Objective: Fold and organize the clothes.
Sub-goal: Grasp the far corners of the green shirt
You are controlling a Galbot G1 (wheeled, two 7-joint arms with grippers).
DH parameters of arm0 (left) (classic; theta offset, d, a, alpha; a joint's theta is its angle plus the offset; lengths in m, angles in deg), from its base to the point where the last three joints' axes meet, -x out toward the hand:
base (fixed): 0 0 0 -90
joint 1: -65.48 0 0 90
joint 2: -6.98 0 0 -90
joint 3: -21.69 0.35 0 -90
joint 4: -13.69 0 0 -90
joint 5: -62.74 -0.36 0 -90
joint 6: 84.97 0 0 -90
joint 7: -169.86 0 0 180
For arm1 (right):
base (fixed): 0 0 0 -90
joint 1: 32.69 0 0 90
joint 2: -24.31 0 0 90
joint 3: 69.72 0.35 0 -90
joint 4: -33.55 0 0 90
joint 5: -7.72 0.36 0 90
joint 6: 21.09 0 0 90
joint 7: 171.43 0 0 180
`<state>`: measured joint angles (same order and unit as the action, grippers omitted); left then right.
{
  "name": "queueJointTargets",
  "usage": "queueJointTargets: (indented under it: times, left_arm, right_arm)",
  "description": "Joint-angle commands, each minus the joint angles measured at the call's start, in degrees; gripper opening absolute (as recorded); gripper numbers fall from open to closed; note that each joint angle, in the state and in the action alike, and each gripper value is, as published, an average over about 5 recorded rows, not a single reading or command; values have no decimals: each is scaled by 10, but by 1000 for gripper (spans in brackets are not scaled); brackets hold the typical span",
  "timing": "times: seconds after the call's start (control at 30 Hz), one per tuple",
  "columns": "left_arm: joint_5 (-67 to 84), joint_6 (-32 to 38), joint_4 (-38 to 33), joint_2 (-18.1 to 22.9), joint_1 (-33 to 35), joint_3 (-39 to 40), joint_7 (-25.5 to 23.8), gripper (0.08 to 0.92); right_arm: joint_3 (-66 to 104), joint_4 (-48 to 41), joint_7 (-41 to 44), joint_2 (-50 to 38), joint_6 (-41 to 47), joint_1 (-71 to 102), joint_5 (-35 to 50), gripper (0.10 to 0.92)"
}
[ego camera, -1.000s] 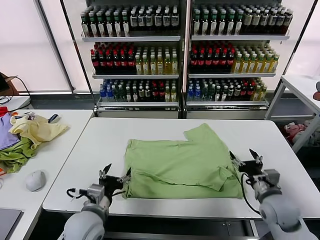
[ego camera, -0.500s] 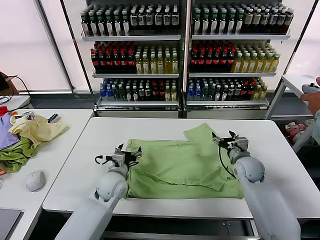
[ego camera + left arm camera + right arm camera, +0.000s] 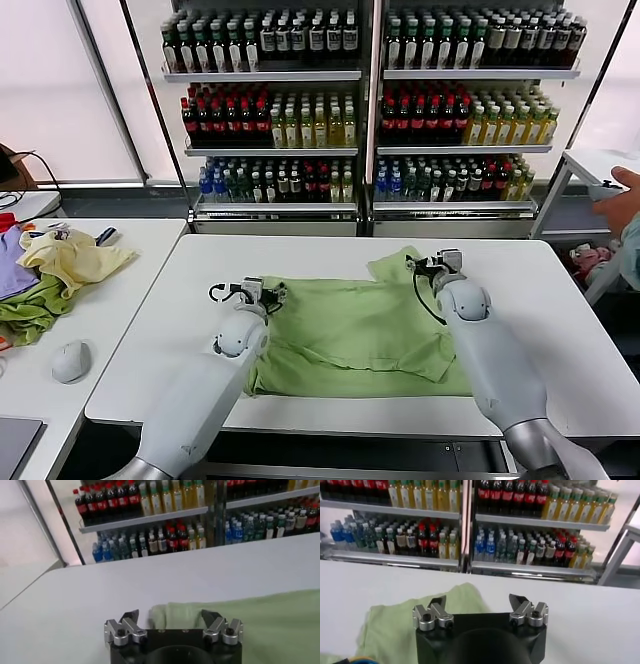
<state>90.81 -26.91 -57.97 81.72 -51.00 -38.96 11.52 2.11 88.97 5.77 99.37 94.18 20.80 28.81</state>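
The light green shirt (image 3: 355, 325) lies flat on the white table (image 3: 560, 330), long axis running left to right, one sleeve pointing toward the far bottle shelves (image 3: 365, 100). Both arms have swung forward from the near edge: the left gripper (image 3: 262, 292), fingers apart, over the far left corner, the right gripper (image 3: 430, 263), fingers apart, at the sleeve.

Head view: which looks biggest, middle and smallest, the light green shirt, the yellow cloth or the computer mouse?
1. light green shirt, by far the biggest.
2. yellow cloth on the side table.
3. computer mouse, smallest.
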Motion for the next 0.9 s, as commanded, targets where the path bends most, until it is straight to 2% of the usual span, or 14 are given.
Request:
queueJointTargets:
  times: [0.03,0.17,0.47,0.6,0.77,0.9]
  left_arm:
    - [39,-14,56,11,-30,11,2,793]
    - [79,-15,36,6,-20,14,3,689]
    - [100,-14,-6,-12,15,20,-2,428]
    - [112,-1,-50,-26,36,17,-4,316]
    - [122,28,-104,-45,57,6,-9,171]
    - [130,49,-157,-63,80,-11,-10,106]
  right_arm:
    - [-8,-80,3,37,0,-40,-10,818]
    - [-8,-90,6,40,7,-42,13,744]
    - [-8,-88,24,27,30,-34,56,495]
    - [-9,-71,32,20,27,-25,62,382]
    - [-10,-7,31,1,-8,9,71,235]
    - [-5,90,25,-23,-32,52,88,138]
